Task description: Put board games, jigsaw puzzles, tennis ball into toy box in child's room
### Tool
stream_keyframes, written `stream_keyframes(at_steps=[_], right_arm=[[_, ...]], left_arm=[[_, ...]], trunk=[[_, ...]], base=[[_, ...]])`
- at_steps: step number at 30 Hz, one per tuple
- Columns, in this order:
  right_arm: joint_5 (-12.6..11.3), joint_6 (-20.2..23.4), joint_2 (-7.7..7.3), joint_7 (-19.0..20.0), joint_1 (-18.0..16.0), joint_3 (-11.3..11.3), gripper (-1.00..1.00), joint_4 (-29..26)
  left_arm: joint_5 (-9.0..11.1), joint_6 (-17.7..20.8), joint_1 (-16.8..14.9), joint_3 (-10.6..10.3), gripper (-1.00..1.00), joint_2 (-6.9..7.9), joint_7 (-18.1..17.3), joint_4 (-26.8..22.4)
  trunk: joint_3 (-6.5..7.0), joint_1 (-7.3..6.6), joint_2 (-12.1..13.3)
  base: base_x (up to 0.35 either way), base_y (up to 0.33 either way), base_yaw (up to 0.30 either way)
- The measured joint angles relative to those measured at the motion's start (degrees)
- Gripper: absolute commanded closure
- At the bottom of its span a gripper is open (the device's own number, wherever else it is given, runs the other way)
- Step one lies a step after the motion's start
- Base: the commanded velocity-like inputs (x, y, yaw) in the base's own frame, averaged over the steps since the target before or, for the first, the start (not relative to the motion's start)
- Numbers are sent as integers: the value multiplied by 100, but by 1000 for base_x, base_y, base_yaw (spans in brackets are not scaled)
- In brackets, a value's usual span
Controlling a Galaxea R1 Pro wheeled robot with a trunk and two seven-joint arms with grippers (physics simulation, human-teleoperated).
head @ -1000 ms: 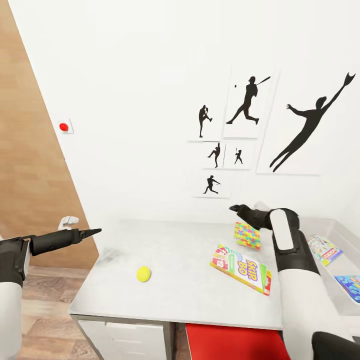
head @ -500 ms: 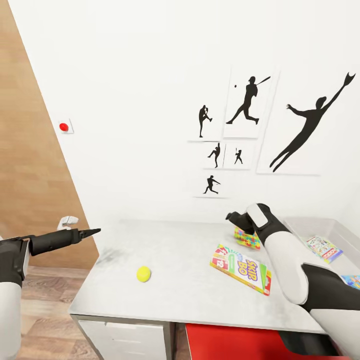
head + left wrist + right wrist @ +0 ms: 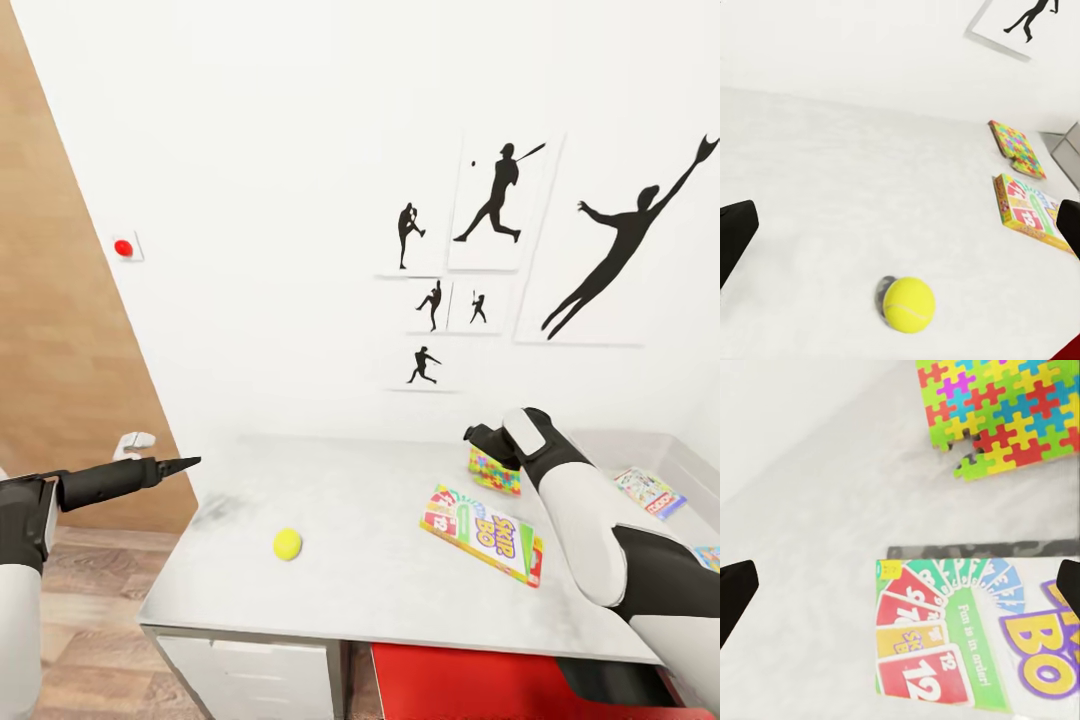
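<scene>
A yellow-green tennis ball [image 3: 287,544] [image 3: 908,304] lies on the pale grey table [image 3: 350,590] near its left front. A long Skip-Bo board game [image 3: 482,533] [image 3: 967,637] lies flat right of centre. Behind it is a multicolour jigsaw puzzle [image 3: 495,472] [image 3: 1005,412], partly covered by my right arm. My right gripper [image 3: 474,436] [image 3: 900,585] hovers open above the game's far end and the puzzle. My left gripper [image 3: 180,463] [image 3: 904,225] is open off the table's left end, pointing across at the ball. The toy box [image 3: 625,438] at the right holds two board games [image 3: 650,492].
White wall with black baseball silhouette pictures [image 3: 500,195] runs behind the table. A red knob [image 3: 123,247] sits on the wall at left, beside a wooden panel [image 3: 60,380]. White drawers [image 3: 250,675] and a red surface [image 3: 460,680] lie under the table's front edge.
My right arm has swung its elbow out to the right and lowered the gripper a little over the puzzle. The view has shifted slightly. The left arm has stayed still.
</scene>
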Motion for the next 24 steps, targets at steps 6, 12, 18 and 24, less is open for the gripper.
stream_keyframes(at_steps=[6, 12, 18, 24], right_arm=[[9, -20, -65, 3, 0, 0, -100, 2], [14, -22, -81, 3, -1, 1, -100, -1], [55, -29, -173, 2, -8, 1, -100, -3], [369, -31, -197, 0, -8, -6, -100, -4]], left_arm=[[1, -1, 0, -1, -100, 10, -64, 5], [-12, -3, -1, 9, -100, 32, -452, 5], [-24, -4, -2, 36, -100, 335, -1445, 3], [-11, 3, -1, 39, -100, 610, -1476, 4]], trunk=[[-57, 0, 0], [-113, 0, 0], [-170, 0, -1], [-227, 0, -1]], base=[[0, 0, -62], [0, 0, -73], [0, 0, -74], [0, 0, -74]])
